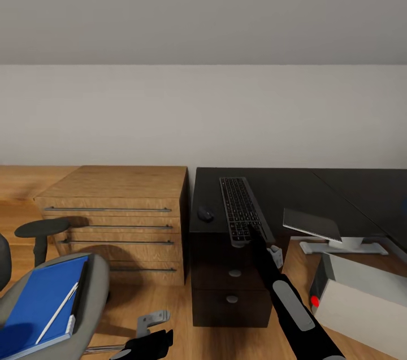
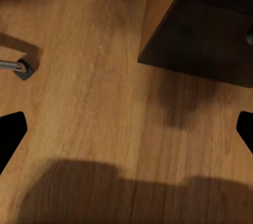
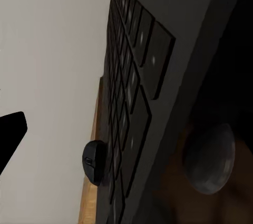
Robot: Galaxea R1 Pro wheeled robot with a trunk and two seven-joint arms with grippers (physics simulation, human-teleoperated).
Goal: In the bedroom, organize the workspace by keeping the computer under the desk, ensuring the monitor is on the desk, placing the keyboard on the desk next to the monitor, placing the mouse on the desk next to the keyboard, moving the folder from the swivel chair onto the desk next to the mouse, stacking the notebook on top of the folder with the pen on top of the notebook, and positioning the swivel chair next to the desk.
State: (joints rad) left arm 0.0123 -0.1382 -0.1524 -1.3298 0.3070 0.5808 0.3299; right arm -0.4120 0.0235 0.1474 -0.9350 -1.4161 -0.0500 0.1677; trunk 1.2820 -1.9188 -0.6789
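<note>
desk (image 1: 294, 190): matt black | dresser (image 1: 124, 202): light wood grain | floor (image 2: 95, 103): smooth wood planks

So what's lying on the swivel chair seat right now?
A blue folder lies on the swivel chair with a white pen on top. Whether a notebook sits beneath it cannot be seen.
</note>
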